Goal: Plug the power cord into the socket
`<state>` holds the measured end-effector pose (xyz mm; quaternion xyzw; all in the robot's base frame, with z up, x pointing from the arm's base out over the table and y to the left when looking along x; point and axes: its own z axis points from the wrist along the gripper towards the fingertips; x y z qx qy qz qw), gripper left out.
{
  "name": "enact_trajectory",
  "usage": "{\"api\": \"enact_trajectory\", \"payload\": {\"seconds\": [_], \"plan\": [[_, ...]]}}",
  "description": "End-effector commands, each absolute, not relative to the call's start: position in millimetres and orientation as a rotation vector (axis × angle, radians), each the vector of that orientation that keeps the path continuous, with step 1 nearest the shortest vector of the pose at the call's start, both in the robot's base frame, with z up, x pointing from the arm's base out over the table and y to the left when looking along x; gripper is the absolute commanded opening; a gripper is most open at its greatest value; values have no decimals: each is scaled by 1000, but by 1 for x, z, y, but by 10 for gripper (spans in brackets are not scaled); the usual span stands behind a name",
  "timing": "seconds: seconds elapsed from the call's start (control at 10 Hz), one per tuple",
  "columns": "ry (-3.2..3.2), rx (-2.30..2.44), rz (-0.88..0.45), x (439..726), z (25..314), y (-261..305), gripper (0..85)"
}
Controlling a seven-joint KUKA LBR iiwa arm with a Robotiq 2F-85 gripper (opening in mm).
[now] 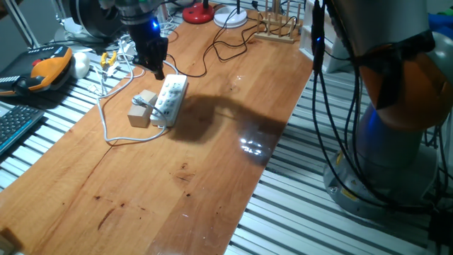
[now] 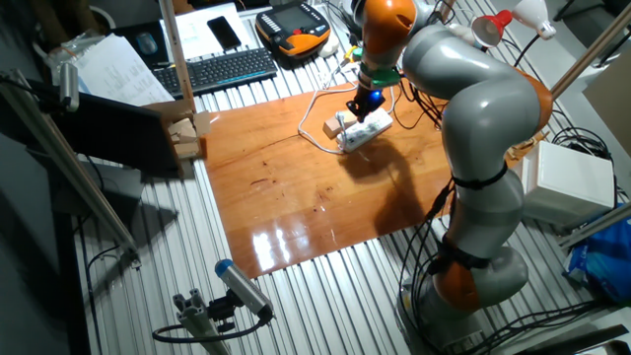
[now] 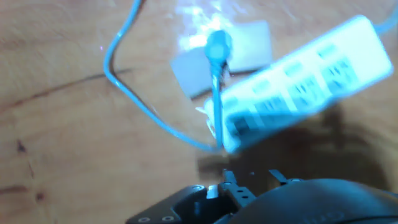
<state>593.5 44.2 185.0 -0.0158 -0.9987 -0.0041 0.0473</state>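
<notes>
The white power strip socket [image 1: 170, 99] lies on the wooden table, and also shows in the other fixed view [image 2: 365, 130] and, blurred, in the hand view [image 3: 305, 87]. The pale power cord [image 1: 107, 127] loops on the table to the strip's near end. In the hand view the cord [image 3: 134, 99] curves to the strip's end and rises to a small round light plug [image 3: 217, 45] on top of the tan block. My gripper [image 1: 157, 71] hovers well above the strip. Its fingertips [image 3: 227, 178] stand apart with nothing between them.
One small tan block sits against the strip's left side. Thin black cables [image 1: 226, 49] trail across the table's far part. A wooden rack [image 1: 277, 28], a red lamp base [image 1: 198, 13], a keyboard [image 1: 14, 124] and an orange handset [image 1: 49, 67] surround the table.
</notes>
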Motion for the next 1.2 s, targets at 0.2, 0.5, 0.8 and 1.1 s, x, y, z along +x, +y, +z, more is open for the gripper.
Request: {"api": "enact_trajectory", "payload": {"seconds": [0.2, 0.5, 0.8, 1.1], "plan": [[-3069, -69, -16, 650, 153, 42, 510], [-3078, -86, -14, 670, 131, 45, 510], [-3089, -142, 18, 675, 124, 43, 510], [-3089, -227, 8, 677, 114, 44, 510]]}}
